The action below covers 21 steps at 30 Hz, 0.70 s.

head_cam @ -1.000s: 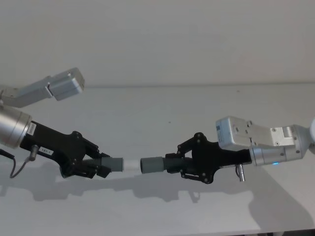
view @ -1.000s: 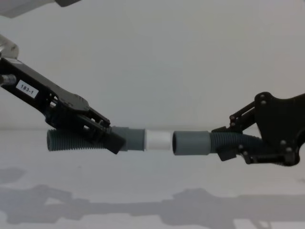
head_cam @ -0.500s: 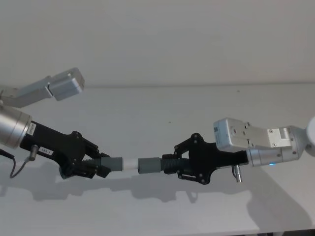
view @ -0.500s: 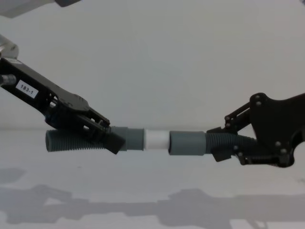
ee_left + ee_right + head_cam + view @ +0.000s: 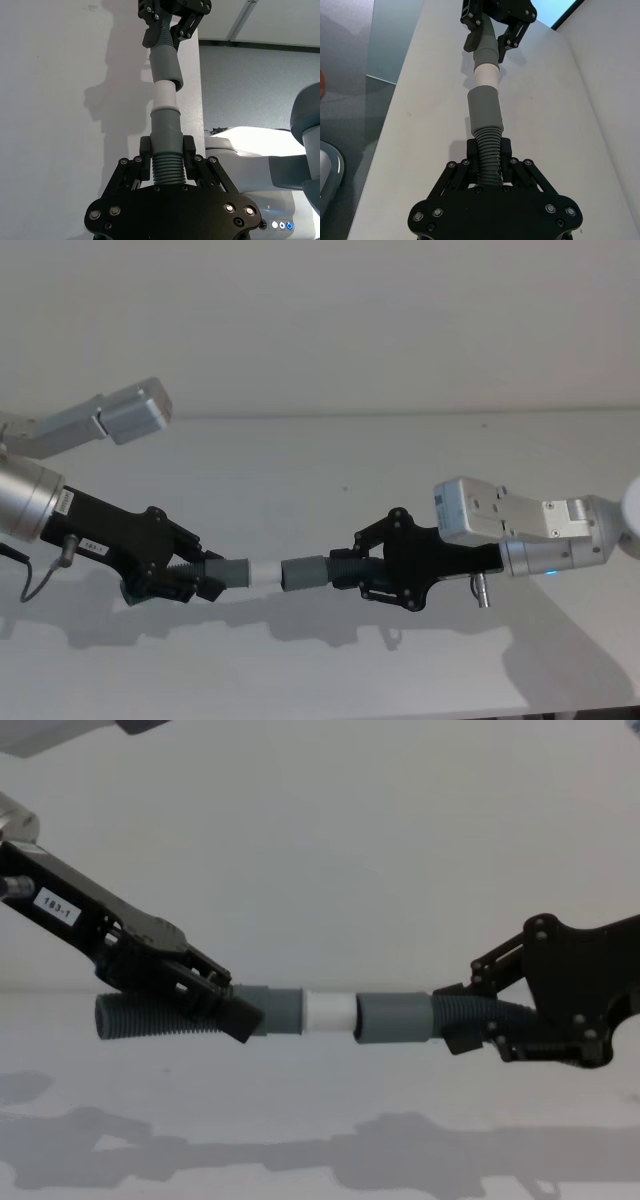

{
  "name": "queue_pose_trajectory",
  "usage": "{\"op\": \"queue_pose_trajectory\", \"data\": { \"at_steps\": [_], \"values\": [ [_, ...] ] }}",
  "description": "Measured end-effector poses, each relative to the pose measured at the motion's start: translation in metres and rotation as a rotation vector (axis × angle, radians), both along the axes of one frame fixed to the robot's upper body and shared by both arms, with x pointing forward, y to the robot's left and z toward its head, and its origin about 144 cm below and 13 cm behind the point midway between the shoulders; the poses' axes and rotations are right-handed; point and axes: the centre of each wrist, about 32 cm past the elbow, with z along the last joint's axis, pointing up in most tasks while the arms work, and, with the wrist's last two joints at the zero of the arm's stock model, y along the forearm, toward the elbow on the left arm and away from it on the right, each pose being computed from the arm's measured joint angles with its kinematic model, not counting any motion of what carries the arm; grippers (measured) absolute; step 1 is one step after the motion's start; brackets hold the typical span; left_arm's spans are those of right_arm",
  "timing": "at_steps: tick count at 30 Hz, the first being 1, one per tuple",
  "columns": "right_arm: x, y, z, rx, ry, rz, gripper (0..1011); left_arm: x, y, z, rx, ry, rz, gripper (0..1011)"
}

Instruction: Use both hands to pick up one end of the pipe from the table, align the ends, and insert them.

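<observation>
Left gripper (image 5: pixel 215 1005), left of frame centre, pinches a ribbed hose piece (image 5: pixel 150 1016); its white tube tip (image 5: pixel 328 1011) meets the grey socket mouth (image 5: pixel 393 1018) pinched by the right gripper (image 5: pixel 470 1025), above the table (image 5: pixel 300 1100)

a plain pale wall (image 5: pixel 330 320) rises behind the far edge of the tabletop. beyond one side edge of the tabletop lies grey floor (image 5: pixel 350 75), and beyond the floor pale panels stand with a dark strip along their foot.
</observation>
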Motion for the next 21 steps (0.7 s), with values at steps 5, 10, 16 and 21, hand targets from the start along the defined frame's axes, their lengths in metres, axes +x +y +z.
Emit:
{"op": "queue_pose_trajectory", "data": {
  "at_steps": [5, 10, 16, 21],
  "values": [
    [0.0006, -0.0008, 0.0, 0.002, 0.0, -0.004, 229, 0.0, 0.0, 0.0, 0.0, 0.0, 0.0, 344],
    [0.0013, -0.0019, 0.0002, 0.004, 0.002, -0.009, 229, 0.0, 0.0, 0.0001, 0.0, 0.0, 0.0, 344],
    [0.0019, -0.0039, 0.001, 0.005, 0.006, -0.013, 229, 0.0, 0.0002, 0.0, 0.0, 0.0, 0.0, 344],
    [0.0019, -0.0054, 0.0013, 0.003, 0.012, -0.014, 229, 0.0, 0.0002, 0.0, 0.0, 0.0, 0.0, 344]
  ]
}}
